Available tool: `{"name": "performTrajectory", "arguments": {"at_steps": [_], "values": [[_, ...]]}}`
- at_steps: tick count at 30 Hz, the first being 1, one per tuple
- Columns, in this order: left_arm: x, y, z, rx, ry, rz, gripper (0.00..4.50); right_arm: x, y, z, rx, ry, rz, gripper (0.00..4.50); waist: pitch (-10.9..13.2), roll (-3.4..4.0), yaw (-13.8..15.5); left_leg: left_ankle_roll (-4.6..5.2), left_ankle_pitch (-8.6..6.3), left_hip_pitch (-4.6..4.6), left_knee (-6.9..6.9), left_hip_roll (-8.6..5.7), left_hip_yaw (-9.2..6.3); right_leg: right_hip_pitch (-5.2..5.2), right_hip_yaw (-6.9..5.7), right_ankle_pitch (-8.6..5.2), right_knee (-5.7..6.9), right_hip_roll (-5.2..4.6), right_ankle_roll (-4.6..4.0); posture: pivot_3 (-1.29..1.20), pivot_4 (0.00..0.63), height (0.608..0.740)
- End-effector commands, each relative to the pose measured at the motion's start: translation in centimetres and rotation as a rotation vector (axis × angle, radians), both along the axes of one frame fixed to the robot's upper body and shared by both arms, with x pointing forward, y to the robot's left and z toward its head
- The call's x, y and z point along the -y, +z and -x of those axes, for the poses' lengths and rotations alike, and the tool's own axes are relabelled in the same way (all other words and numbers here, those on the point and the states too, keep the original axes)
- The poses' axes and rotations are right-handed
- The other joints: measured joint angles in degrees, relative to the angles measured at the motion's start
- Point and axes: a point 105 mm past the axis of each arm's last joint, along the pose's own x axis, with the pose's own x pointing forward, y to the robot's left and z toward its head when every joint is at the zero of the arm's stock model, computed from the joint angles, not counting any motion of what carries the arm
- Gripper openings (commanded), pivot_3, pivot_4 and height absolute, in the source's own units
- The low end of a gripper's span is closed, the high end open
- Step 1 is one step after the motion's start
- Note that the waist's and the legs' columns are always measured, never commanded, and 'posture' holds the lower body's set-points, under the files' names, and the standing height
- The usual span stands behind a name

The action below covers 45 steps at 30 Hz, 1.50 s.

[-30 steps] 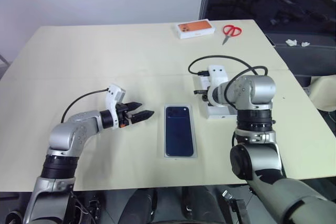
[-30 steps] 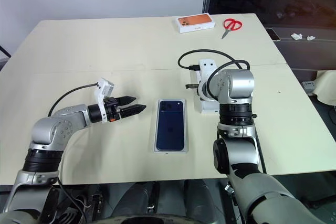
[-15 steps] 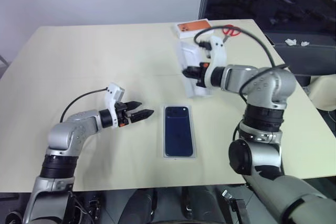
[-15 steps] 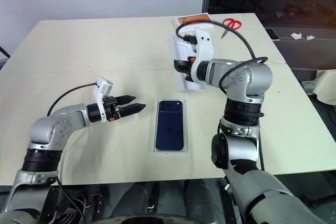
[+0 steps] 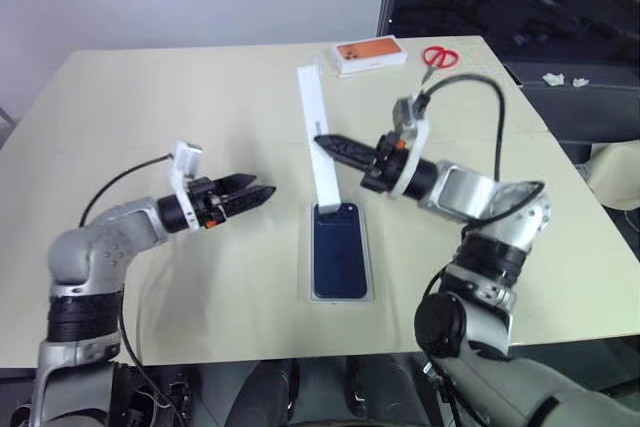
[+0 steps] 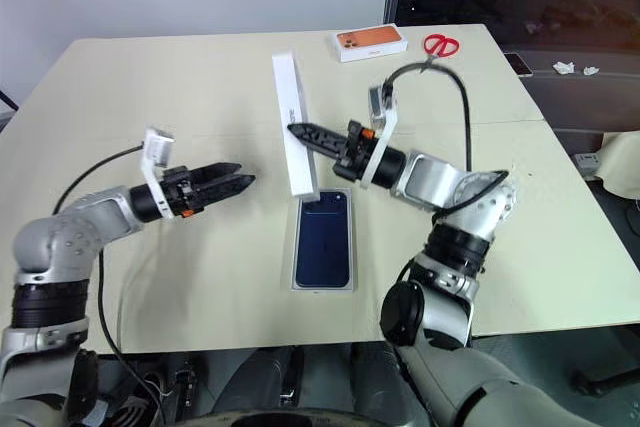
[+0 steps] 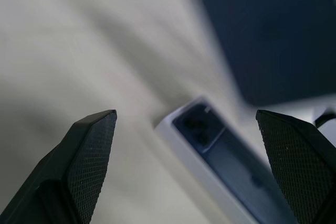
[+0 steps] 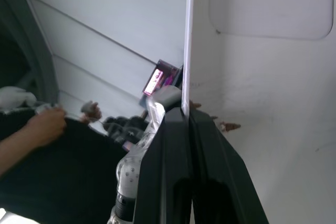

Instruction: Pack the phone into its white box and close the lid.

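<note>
left pincer [image 5: 258, 194]: released, fingers spread wide, hanging well above the desk [image 5: 150, 107] a bit left of the phone. Nothing in it.
open room, left side: loads of bare desk over there and toward the far edge, so that arm can swing without hitting anything.
lid [image 5: 316, 140]: up in the air on edge, nearly upright, right above the far end of the phone. It's a thin white cardboard shell, so I'd guess featherlight, stiff enough along its length but easy to crease or twist if squeezed hard.
where it's held: pinched on one thin wall. Fine for carrying, imo, but a one-edge grip lets it wobble; the free long side looks like the spot for the other pincer to steady it.
phone [image 5: 339, 248]: already lying flat in the white box [image 5: 368, 282], near-middle of the desk. Glossy glass, probably slippery and scratchable, so best left alone.
fit: only a narrow white rim shows round the phone, so the lid likely has to come down square or it'll catch a corner.
right pincer [image 5: 322, 141]: clenched on the lid's wall, pointing left.
far right: an orange-topped box [image 5: 370, 54] and scissors [image 5: 439, 58] sit well clear near the far edge.
</note>
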Motion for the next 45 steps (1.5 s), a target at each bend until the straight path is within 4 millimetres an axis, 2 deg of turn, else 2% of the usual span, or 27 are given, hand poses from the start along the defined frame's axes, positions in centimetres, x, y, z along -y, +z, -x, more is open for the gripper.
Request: {"name": "performTrajectory", "arguments": {"at_steps": [1, 6, 11, 14, 16, 19, 22, 26, 29, 32, 34, 35, 37, 41, 43, 45], "values": [[-0.4, 1.9, 0.9, 0.099, -0.011, 0.004, 4.5, -1.6, -0.5, 2.0, -0.036, 0.095, -0.056, 0.03, 0.0, 0.02, 0.04, 0.0, 0.0, 0.0, 0.0, 0.0, 0.0, 0.0, 0.0, 0.0, 0.0, 0.0, 0.0, 0.0, 0.15, 0.74], [-1.0, 1.9, 0.8, 0.1, 0.019, 0.008, 4.5, -2.7, -1.8, 3.5, -0.185, 0.106, -0.088, 0.03, 0.01, 0.04, 0.04, 0.0, 0.0, 0.01, 0.01, -0.01, 0.01, 0.02, 0.01, 0.0, -0.03, -0.01, 0.0, 0.0, 0.15, 0.74], [-0.8, 0.7, 0.8, 0.084, 0.021, -0.023, 4.5, -3.9, -2.6, 4.1, -0.268, 0.089, -0.087, 0.03, 0.0, 0.04, -0.09, 0.01, 0.0, 0.02, 0.02, 0.0, 0.01, 0.05, 0.01, 0.0, -0.05, 0.03, 0.01, 0.0, 0.15, 0.74], [-0.3, -0.5, 1.2, 0.064, 0.007, -0.057, 4.5, -3.8, -3.6, 3.9, -0.318, 0.049, -0.068, 0.03, 0.0, 0.04, 0.01, 0.01, 0.0, 0.03, 0.0, 0.03, 0.01, 0.05, 0.01, -0.01, -0.06, 0.06, 0.01, 0.0, 0.15, 0.74], [0.1, -1.4, 1.4, 0.048, 0.006, -0.06, 4.5, -3.6, -5.0, 4.0, -0.363, 0.029, -0.036, 0.03, 0.0, 0.04, 0.11, 0.02, 0.0, 0.03, 0.0, 0.03, 0.01, 0.07, 0.01, -0.01, -0.08, 0.06, 0.01, 0.0, 0.15, 0.74], [0.4, -2.1, 1.6, 0.032, -0.001, -0.064, 4.5, -3.4, -5.7, 4.1, -0.391, 0.004, -0.022, 0.03, 0.01, 0.04, 0.31, 0.02, -0.01, 0.03, 0.02, 0.03, 0.01, 0.1, 0.01, -0.01, -0.11, 0.05, 0.01, 0.0, 0.15, 0.74], [0.9, -2.8, 1.9, 0.012, -0.026, -0.057, 3.69, -3.1, -6.1, 4.2, -0.405, -0.018, -0.011, 0.0, 0.01, 0.04, 0.28, 0.02, -0.01, 0.03, 0.02, 0.04, 0.01, 0.1, 0.01, -0.01, -0.11, 0.06, 0.01, 0.0, 0.15, 0.74], [1.8, -3.9, 2.0, -0.013, -0.067, -0.062, 1.51, -3.0, -6.1, 4.3, -0.407, -0.032, -0.023, 0.0, 0.01, 0.04, 0.28, 0.04, -0.02, 0.03, 0.01, 0.04, 0.01, 0.11, 0.01, -0.01, -0.13, 0.06, 0.01, 0.0, 0.15, 0.74], [2.9, -4.1, 2.4, -0.036, -0.118, -0.027, 0.11, -2.9, -5.7, 4.4, -0.388, -0.031, -0.029, 0.0, 0.01, 0.04, 0.3, 0.04, -0.02, 0.03, 0.02, 0.05, 0.01, 0.11, 0.01, -0.01, -0.12, 0.06, 0.01, 0.0, 0.15, 0.74], [3.7, -4.5, 2.3, -0.026, -0.13, -0.036, 0.04, -2.4, -5.7, 4.6, -0.349, -0.019, 0.006, 0.0, 0.01, 0.04, 0.39, 0.05, -0.02, 0.03, 0.02, 0.04, 0.01, 0.12, 0.01, -0.01, -0.14, 0.05, 0.01, 0.0, 0.15, 0.74], [4.6, -4.9, 2.6, -0.129, -0.182, 0.013, 0.04, -2.1, -5.9, 4.9, -0.339, -0.012, 0.011, 0.0, 0.01, 0.04, 0.47, 0.07, -0.03, 0.03, 0.04, 0.04, 0.01, 0.16, 0.01, -0.01, -0.17, 0.05, 0.01, 0.0, 0.15, 0.74], [5.0, -5.0, 2.8, -0.137, -0.2, 0.02, 0.0, -1.9, -5.9, 5.0, -0.337, -0.012, 0.006, 0.59, 0.01, 0.04, 0.41, 0.07, -0.03, 0.03, 0.05, 0.04, 0.01, 0.16, 0.0, -0.01, -0.17, 0.06, 0.01, 0.0, 0.15, 0.74], [5.5, -4.9, 2.9, -0.124, -0.205, 0.028, 0.0, -1.7, -5.9, 5.1, -0.322, -0.012, 0.023, 1.27, 0.01, 0.05, 0.36, 0.08, -0.04, 0.03, 0.04, 0.04, 0.01, 0.17, 0.0, -0.02, -0.17, 0.06, 0.02, 0.0, 0.15, 0.74], [5.6, -4.9, 2.9, -0.131, -0.198, 0.05, 0.0, -0.9, -4.5, 6.2, -0.166, 0.066, 0.107, 3.3, 0.01, 0.05, 0.42, 0.09, -0.04, 0.04, 0.06, 0.05, 0.01, 0.18, 0.0, -0.02, -0.17, 0.06, 0.02, 0.0, 0.15, 0.74], [5.6, -5.0, 2.9, -0.128, -0.196, 0.043, 0.0, 0.0, -3.9, 6.5, -0.065, 0.103, 0.188, 3.3, 0.05, 0.11, 0.4, 0.09, -0.04, 0.03, 0.07, 0.05, 0.02, 0.18, -0.01, -0.02, -0.19, 0.06, 0.03, 0.0, 0.15, 0.74], [5.8, -5.2, 2.9, -0.127, -0.198, 0.037, 0.0, 1.9, -4.1, 5.5, -0.005, 0.072, 0.299, 3.3, 0.05, 0.1, 0.49, 0.1, -0.05, 0.03, 0.07, 0.05, 0.03, 0.2, -0.03, -0.03, -0.21, 0.06, 0.03, 0.0, 0.15, 0.74]]}}
